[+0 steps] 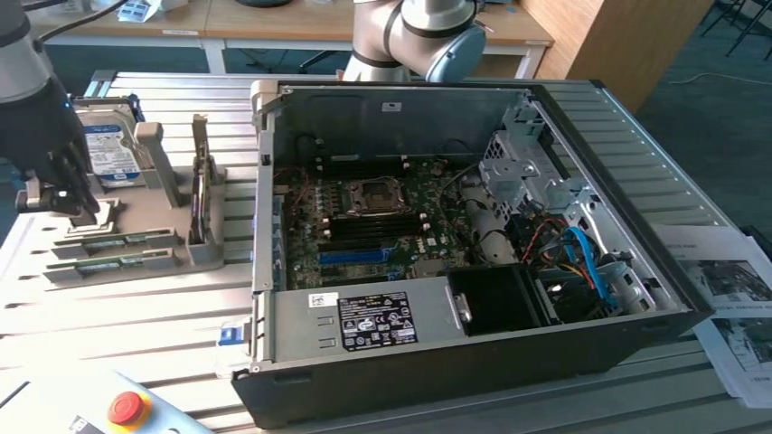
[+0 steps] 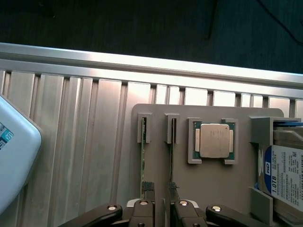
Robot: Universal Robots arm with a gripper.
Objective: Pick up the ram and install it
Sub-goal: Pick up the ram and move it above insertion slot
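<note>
Pincer: your gripper (image 2: pixel 160 187) is over the grey holder (image 2: pixel 156 118), fingers spread, pinching nothing.
Ram: the ram (image 2: pixel 171 158) stands on edge in a holder slot, between a second stick (image 2: pixel 142 158) and the processor (image 2: pixel 214 141).
Holder: it sits by the worktop (image 2: pixel 94 142) edge, on the exterior view's left of the computer case (image 1: pixel 483 362).
Risk: each fingertip seems almost in line with a stick, so lowering could strike a top edge.
Risk: closing off-centre could tilt or jam the ram.

Bright daylight, glare on aluminium table (image 1: pixel 145 334)
</note>
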